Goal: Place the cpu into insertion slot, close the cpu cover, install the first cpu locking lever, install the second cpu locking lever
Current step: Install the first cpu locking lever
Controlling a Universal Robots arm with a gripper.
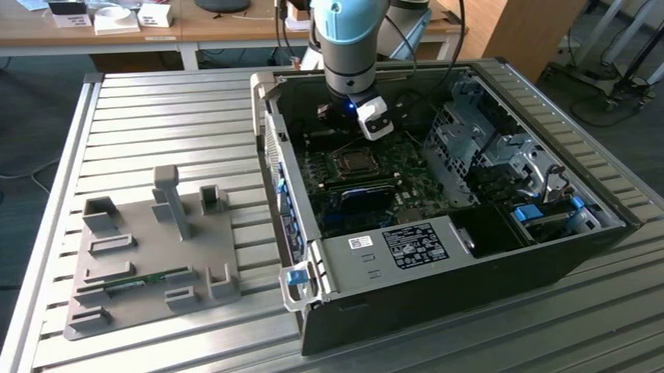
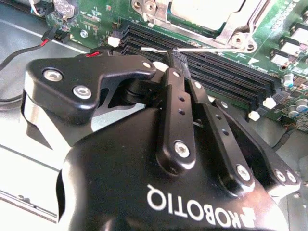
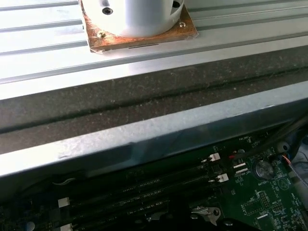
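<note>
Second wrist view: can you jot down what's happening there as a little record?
claw: shut, tips pinching a thin silvery locking lever
cpu: sitting in its socket, framed by the cpu cover
under the claw: long black memory slots
setting: green motherboard

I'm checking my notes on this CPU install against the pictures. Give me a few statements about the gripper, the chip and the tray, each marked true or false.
1. The gripper is shut on a thin silvery lever. True.
2. The cpu lies on the grey tray. False: it sits in the socket, with the cover down around it.
3. The case lies open on a ribbed table. True.
4. The tray is inside the case. False: it stands on the table, to the exterior view's left of the case.
</note>
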